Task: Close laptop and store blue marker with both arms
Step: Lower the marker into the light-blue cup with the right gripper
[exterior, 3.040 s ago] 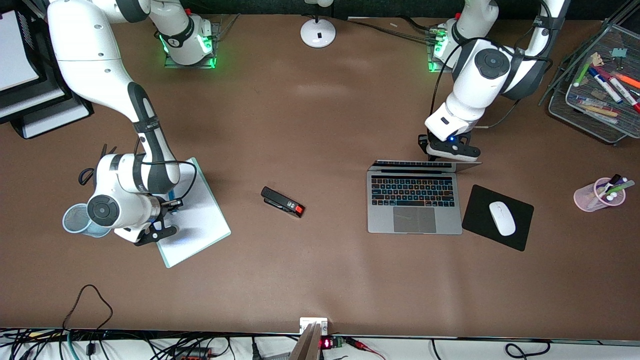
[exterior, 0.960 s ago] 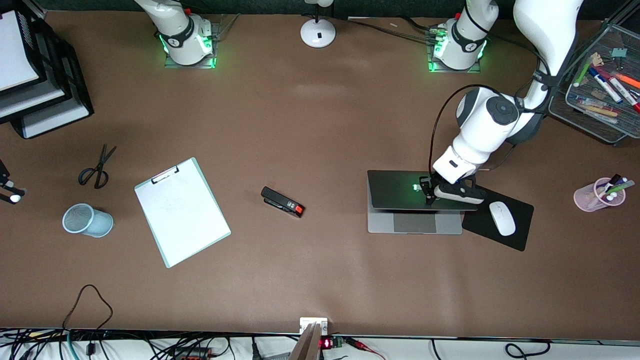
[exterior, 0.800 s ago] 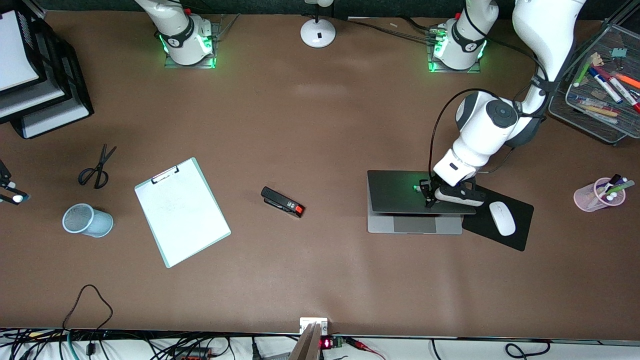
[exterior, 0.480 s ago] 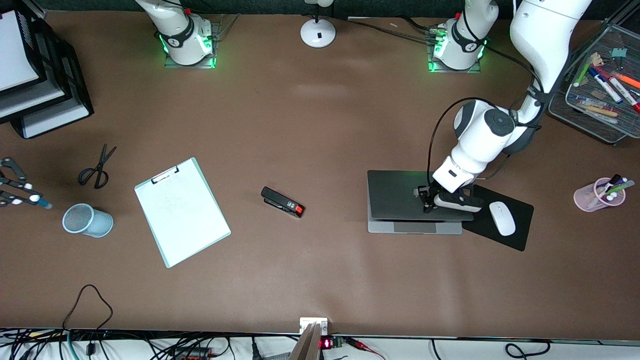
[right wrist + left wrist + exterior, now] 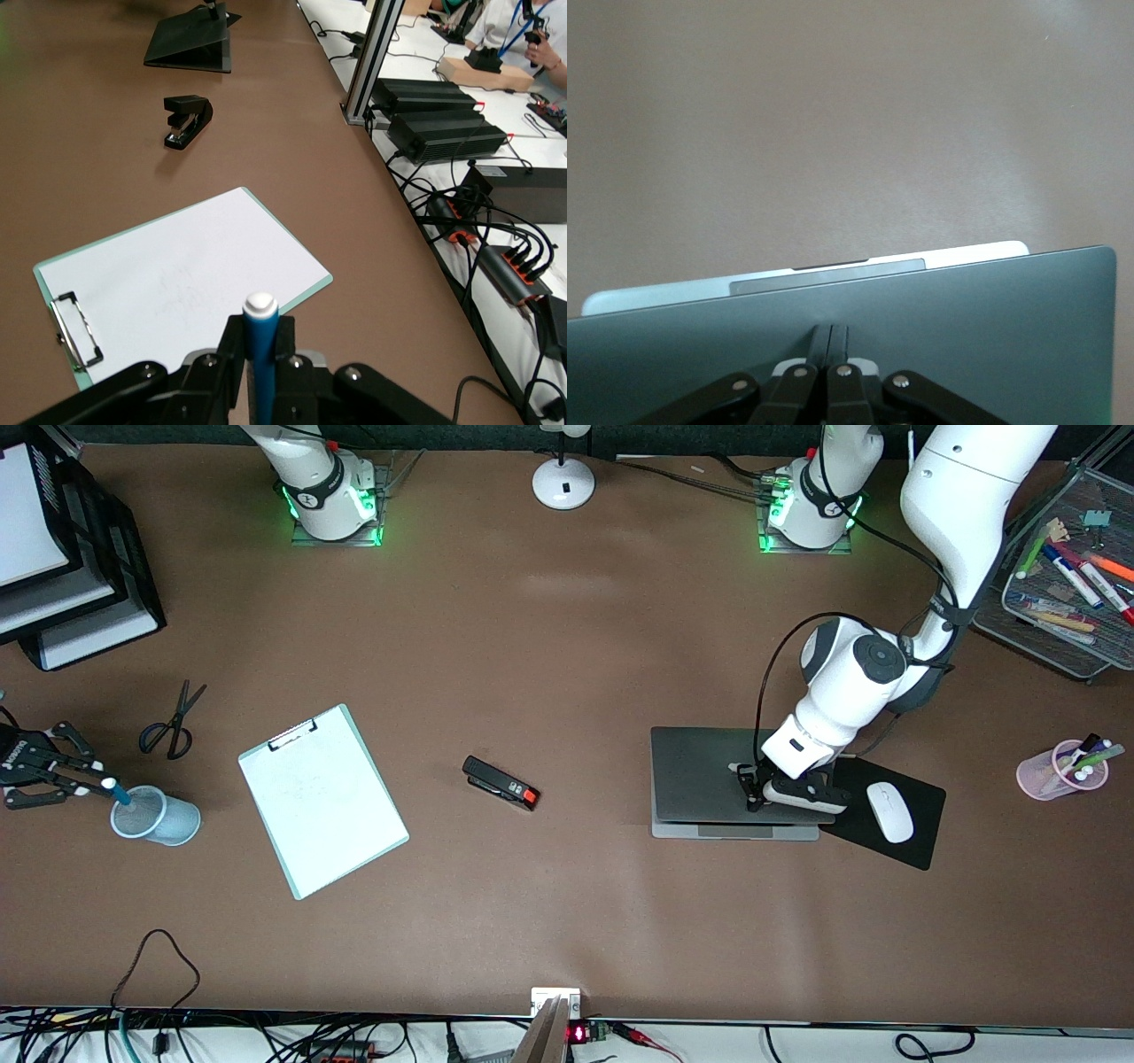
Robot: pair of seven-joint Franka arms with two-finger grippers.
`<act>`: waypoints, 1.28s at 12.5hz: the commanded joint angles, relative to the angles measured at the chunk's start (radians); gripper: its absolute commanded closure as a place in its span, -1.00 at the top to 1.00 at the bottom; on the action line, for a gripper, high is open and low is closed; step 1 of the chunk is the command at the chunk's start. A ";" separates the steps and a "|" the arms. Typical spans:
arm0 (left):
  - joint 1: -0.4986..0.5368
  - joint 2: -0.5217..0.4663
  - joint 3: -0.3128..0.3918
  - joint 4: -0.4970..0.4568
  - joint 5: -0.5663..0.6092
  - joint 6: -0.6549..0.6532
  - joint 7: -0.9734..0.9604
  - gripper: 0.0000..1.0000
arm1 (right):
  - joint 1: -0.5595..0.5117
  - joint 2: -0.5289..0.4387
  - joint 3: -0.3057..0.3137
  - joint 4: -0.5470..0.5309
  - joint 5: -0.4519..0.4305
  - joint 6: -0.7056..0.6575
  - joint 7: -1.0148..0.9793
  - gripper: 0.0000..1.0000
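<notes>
The silver-grey laptop (image 5: 700, 775) lies nearly closed, its lid a little above the base. My left gripper (image 5: 752, 792) is shut and empty, with its fingertips pressed on the lid (image 5: 966, 319); the gripper (image 5: 831, 341) shows there too. A strip of the base (image 5: 656, 297) shows past the lid's edge. My right gripper (image 5: 104, 786) is shut on the blue marker (image 5: 118, 793) and holds it over the rim of the blue mesh cup (image 5: 158, 817). In the right wrist view the marker (image 5: 260, 354) stands between the fingers of the gripper (image 5: 260, 341), white end outward.
A clipboard (image 5: 321, 802), scissors (image 5: 173, 722) and a black stapler (image 5: 500, 782) lie toward the right arm's end. A black mouse pad (image 5: 921, 846) with a white mouse (image 5: 889, 811) lies beside the laptop. A pink cup (image 5: 1059, 772) and a wire tray (image 5: 1050, 642) hold coloured markers.
My left gripper has pushed the lid down from upright to nearly closed. My right gripper has lifted the marker off the clipboard and come in over the mesh cup.
</notes>
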 commanded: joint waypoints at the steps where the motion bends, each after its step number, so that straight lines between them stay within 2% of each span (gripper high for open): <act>1: 0.000 0.046 0.014 0.048 0.051 0.009 0.012 -1.00 | -0.023 0.061 0.017 0.076 0.030 -0.023 -0.046 -1.00; 6: 0.000 0.101 0.024 0.059 0.062 0.069 0.010 -1.00 | -0.041 0.110 0.017 0.096 0.030 -0.023 -0.068 -1.00; 16: -0.005 0.182 0.035 0.120 0.114 0.087 0.012 -1.00 | -0.061 0.197 0.012 0.098 0.022 -0.004 -0.075 -1.00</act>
